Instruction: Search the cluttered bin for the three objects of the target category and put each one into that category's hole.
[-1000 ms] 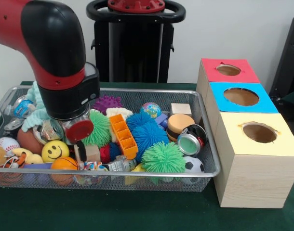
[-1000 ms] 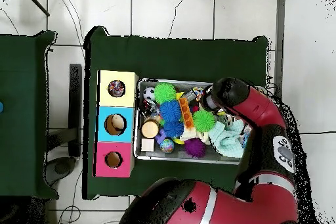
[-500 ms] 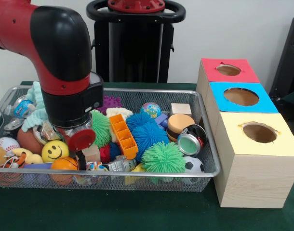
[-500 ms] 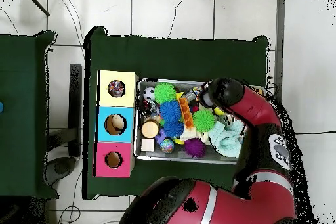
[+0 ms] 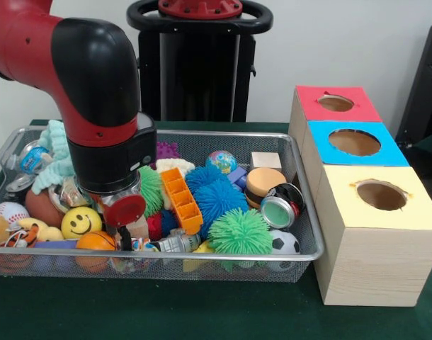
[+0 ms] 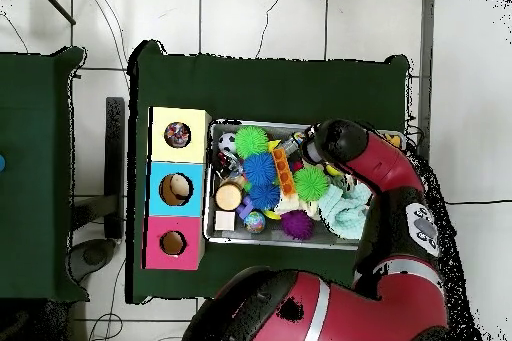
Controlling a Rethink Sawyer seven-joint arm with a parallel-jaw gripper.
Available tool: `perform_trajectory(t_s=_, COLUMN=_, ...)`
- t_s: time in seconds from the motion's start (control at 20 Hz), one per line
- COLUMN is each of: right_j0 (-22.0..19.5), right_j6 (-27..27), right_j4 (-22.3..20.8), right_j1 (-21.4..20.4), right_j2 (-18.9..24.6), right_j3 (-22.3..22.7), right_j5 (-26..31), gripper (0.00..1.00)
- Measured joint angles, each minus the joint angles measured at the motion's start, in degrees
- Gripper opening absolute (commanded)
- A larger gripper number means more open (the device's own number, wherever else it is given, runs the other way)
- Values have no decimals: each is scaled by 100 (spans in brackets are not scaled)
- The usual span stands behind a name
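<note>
From the front view I record a wire mesh bin [image 5: 301, 212] on the green table [image 5: 202, 312], packed with toys. Contents I can identify: a yellow smiley ball [image 5: 80, 222], a baseball [image 5: 8, 212], an orange ball [image 5: 94, 241], an orange plastic block [image 5: 180, 200], a blue spiky ball [image 5: 219, 198], a green spiky ball [image 5: 239, 231], a small soccer ball [image 5: 284, 243], a globe-patterned ball [image 5: 222, 161], a purple spiky ball [image 5: 165, 149], a toy burger [image 5: 264, 184] and a round tin with a green face [image 5: 277, 211]. No writing on any item is readable to me. The arm [image 5: 95, 92] reaches down into the bin's left half; the gripper [image 5: 124, 237] sits low among the toys beside the smiley ball, and I cannot tell how its jaws stand. To the right of the bin stands a wooden box with three coloured tops, each with a hole: red [image 5: 336, 103], blue [image 5: 355, 142] and yellow [image 5: 381, 195]. Only the holes' tan inner walls are visible here.

From the overhead view, the same box shows a dark patterned object inside the yellow hole [image 6: 178, 135] and something pale inside the blue hole [image 6: 175, 189]; the red hole [image 6: 173, 243] looks dark. The arm covers one end of the bin [image 6: 280, 237]; the gripper itself is hidden beneath it.
</note>
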Motion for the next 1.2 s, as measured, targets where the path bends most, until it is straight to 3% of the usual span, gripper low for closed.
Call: perform_trajectory(t_s=1.2, right_j0=-160, right_j6=0, right_j4=-126, right_j1=-55, right_j2=211, right_j3=85, right_j5=-96, gripper=100)
